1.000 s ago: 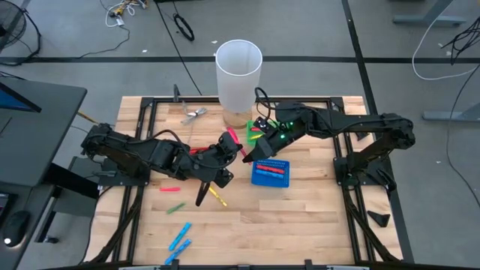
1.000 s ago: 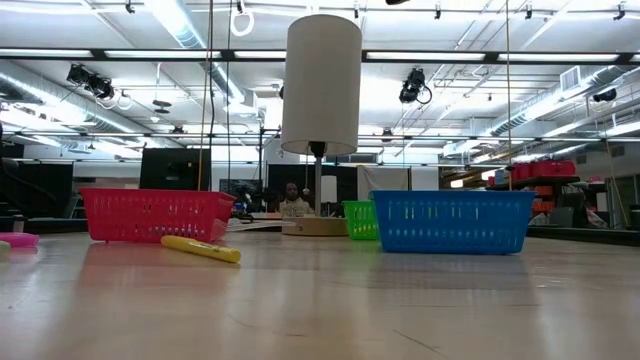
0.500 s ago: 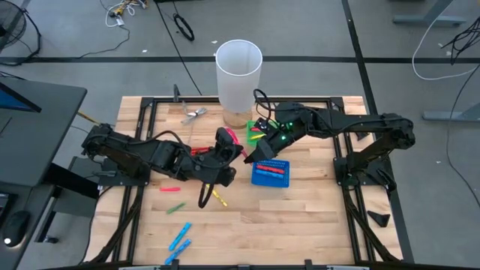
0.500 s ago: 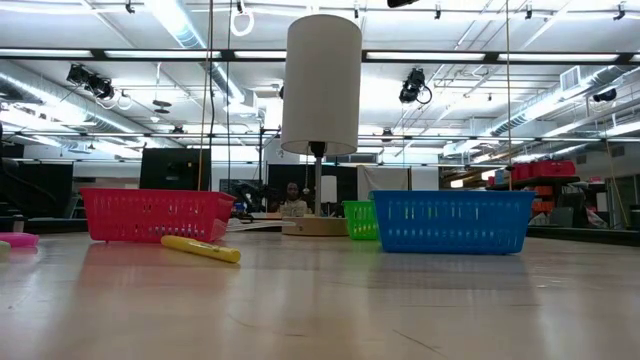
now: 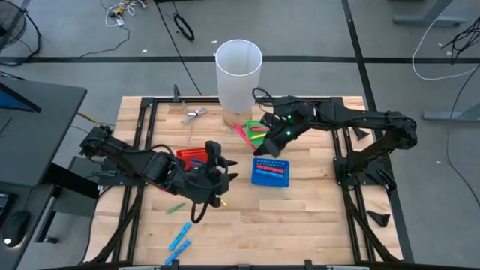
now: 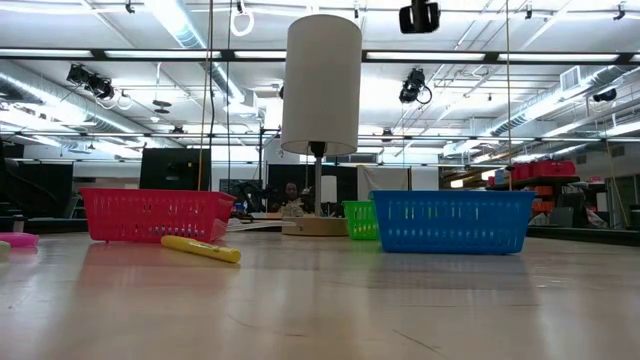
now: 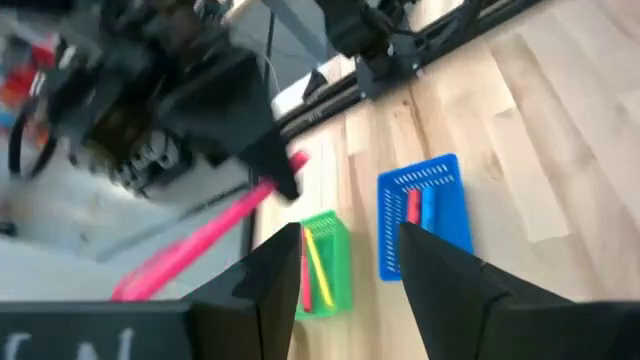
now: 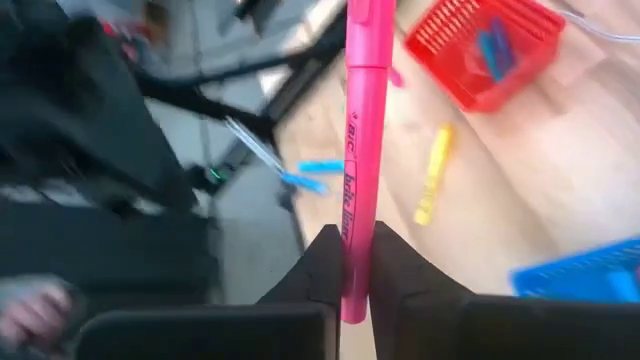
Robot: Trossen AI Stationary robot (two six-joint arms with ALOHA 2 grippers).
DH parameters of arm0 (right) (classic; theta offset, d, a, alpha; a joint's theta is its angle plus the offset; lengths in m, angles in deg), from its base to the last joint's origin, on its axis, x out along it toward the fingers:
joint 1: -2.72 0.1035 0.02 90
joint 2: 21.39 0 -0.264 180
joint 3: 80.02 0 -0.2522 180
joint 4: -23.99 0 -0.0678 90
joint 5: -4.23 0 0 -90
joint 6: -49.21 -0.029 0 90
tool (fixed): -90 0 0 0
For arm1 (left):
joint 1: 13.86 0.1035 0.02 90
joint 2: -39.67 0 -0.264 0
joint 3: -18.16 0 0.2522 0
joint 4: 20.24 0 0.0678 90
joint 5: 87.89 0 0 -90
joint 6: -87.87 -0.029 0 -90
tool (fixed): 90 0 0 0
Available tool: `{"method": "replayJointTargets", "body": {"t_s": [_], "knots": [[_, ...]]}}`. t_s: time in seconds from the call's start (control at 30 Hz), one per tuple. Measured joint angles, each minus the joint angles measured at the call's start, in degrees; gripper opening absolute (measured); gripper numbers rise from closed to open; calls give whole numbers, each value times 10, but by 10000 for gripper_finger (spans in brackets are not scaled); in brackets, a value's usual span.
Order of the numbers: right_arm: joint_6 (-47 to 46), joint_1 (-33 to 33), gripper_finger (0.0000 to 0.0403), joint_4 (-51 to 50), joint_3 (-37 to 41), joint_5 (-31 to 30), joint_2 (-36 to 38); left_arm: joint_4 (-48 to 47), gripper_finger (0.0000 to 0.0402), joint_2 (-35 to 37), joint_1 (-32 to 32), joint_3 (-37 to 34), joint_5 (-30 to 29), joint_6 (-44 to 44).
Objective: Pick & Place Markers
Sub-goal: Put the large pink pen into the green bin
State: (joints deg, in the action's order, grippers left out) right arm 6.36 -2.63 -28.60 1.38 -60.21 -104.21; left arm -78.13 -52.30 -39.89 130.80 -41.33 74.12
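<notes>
Pink marker (image 8: 360, 150) sits clamped in the right hand (image 8: 350, 270), whose fingers pinch it near one end so that most of its length sticks out ahead of them. From above, that hand (image 5: 264, 142) hangs over the green basket (image 5: 257, 133), between the tall white cylinder (image 5: 238, 75) and the blue basket (image 5: 269, 172), with the marker pointing back toward the cylinder.

The step in hand looks like dropping this marker into a basket. To do it well, the long free end should be brought down nearly level with the basket walls before the fingers part — a marker let go at a steep tilt is likely to tip over the low rim. The green basket already holds a few markers, so the drop wants to land alongside them, not across them.

The left hand (image 5: 214, 161) is over the middle of the tabletop (image 5: 300, 225), just beside the red basket (image 5: 190, 158); its fingers (image 7: 275, 275) stand partly apart with nothing between them, which fits a hand-off, though that is only a judgement.

Loose markers remain on the wood: a yellow one (image 6: 200, 248) in front of the red basket, a green one (image 5: 175, 207) — and two light blue ones (image 5: 178, 238) near the front edge. The left hand is well placed to go for those.
</notes>
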Motion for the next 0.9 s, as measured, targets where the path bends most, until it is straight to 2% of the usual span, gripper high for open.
{"method": "replayJointTargets", "body": {"t_s": [0.17, 0.3, 0.6, 0.9], "knots": [[137, 6, 16, -86, 0, -40, 0, -35, 174, 0, 18, 0, 1, 101], [230, 11, 16, -153, 0, -81, 0, -46, 174, 0, 34, 0, 18, 145], [416, 11, 16, -284, 0, -193, -1, -47, 174, 1, 54, 0, 58, 180], [494, 11, 16, -349, 0, -272, -1, -53, 174, 1, 60, 0, 58, 181]]}}
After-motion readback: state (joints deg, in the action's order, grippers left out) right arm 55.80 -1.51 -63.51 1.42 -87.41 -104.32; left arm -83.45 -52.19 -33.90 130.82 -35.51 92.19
